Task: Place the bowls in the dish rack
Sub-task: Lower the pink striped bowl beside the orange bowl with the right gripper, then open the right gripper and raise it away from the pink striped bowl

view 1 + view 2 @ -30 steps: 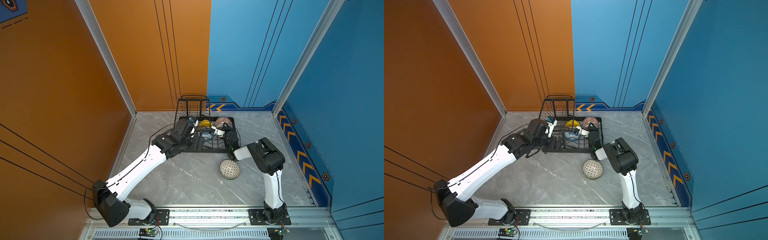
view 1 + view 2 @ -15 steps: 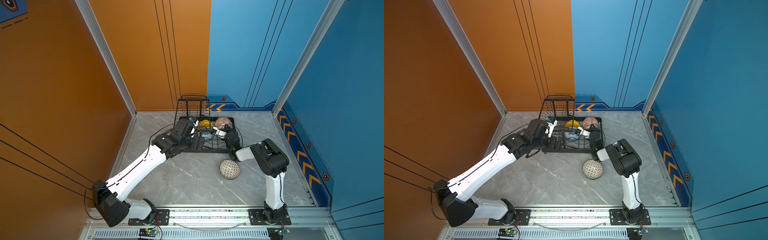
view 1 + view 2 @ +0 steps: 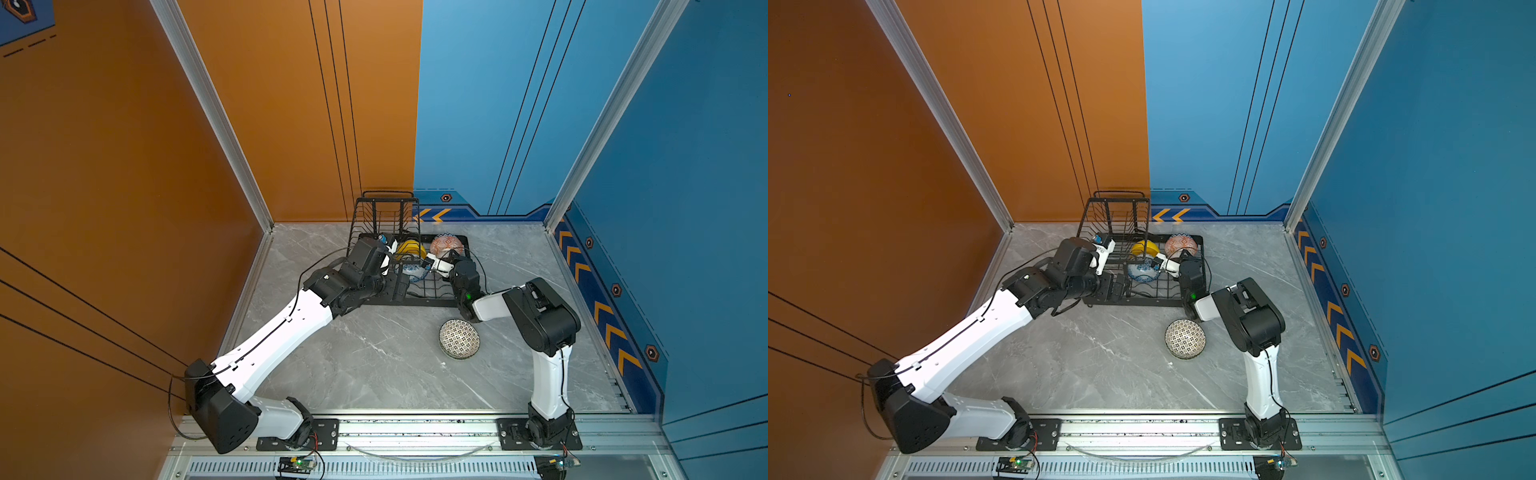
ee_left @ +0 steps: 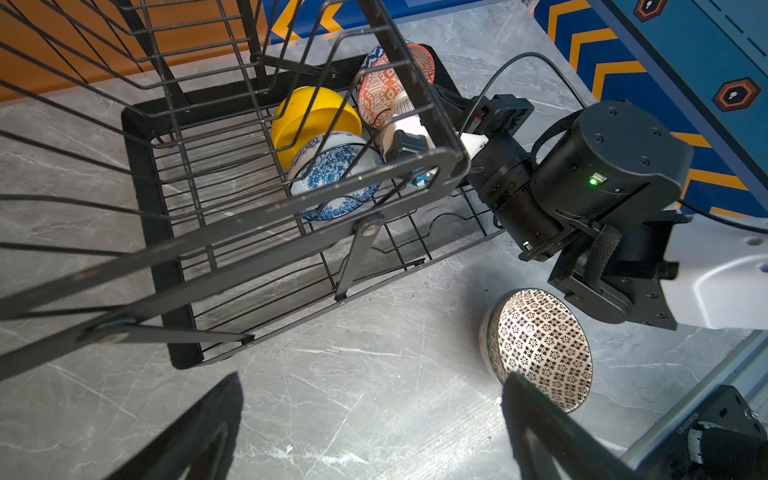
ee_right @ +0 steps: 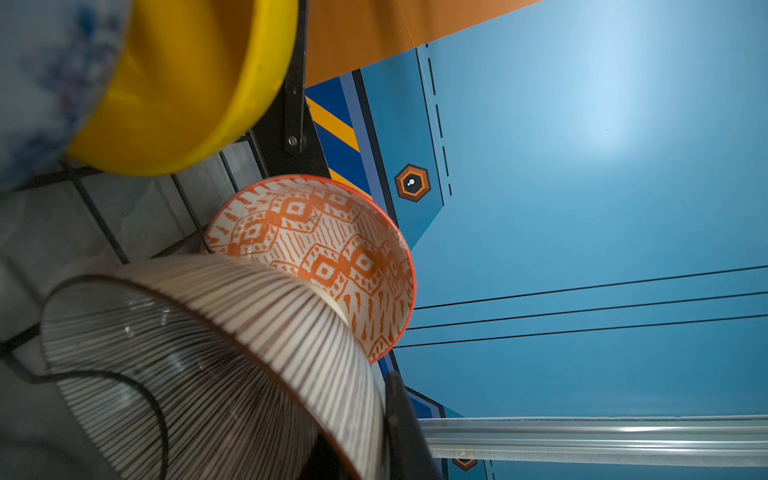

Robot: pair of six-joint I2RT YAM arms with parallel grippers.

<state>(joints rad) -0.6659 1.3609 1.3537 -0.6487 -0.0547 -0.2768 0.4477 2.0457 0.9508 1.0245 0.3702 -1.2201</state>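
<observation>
Right elbow [image 3: 540,318] shifted slightly nearer — left pincer [image 4: 372,386] gapes empty, right pincer's [image 3: 427,263] hold on lined bowl [image 5: 208,353] unclear.

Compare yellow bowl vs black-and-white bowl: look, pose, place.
Yellow bowl is plain; black-and-white bowl has a geometric print. Yellow bowl leans on edge inside the dish rack; black-and-white bowl sits upright on the table. Both are round, similar in size.

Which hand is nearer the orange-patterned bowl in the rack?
Right. The right hand is inside the dish rack, close beside the orange-patterned bowl; the left hand is outside, off the rack's near left corner.
</observation>
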